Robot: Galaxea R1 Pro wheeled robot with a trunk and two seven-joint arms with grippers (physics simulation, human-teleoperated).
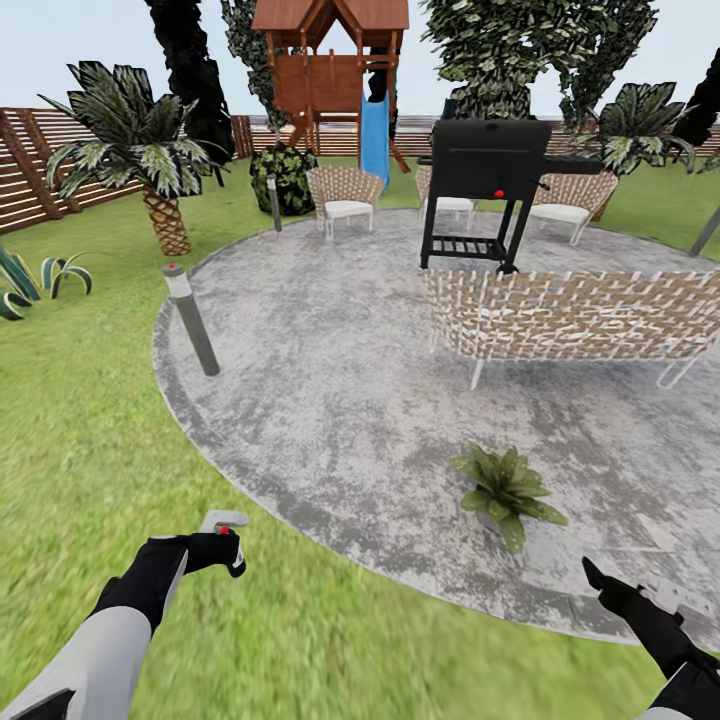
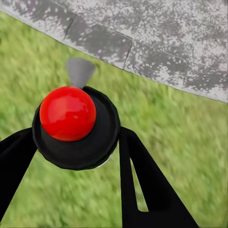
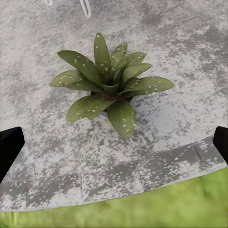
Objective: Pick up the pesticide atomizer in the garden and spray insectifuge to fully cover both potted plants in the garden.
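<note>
Our left jaws (image 1: 222, 551) grip the pesticide atomizer (image 1: 224, 524) over lawn (image 1: 90, 440) just off the patio (image 1: 330, 380) edge, while our right jaws (image 1: 640, 600), spread wide and empty, face a potted plant (image 1: 505, 487) near that rim.

Potted plant (image 1: 505, 490) sits on the near part of the round patio (image 1: 330, 400), just inside its edge, with lawn (image 1: 90, 450) in front and to the left. Behind the plant stands a woven bench (image 1: 570, 318), behind that a grill (image 1: 487, 190), then chairs (image 1: 343, 197) and a play tower (image 1: 332, 70) at the back. A bollard lamp (image 1: 190, 318) stands at the patio's left edge, a palm (image 1: 150, 160) behind it on the lawn, fence (image 1: 40, 160) at far left.
</note>
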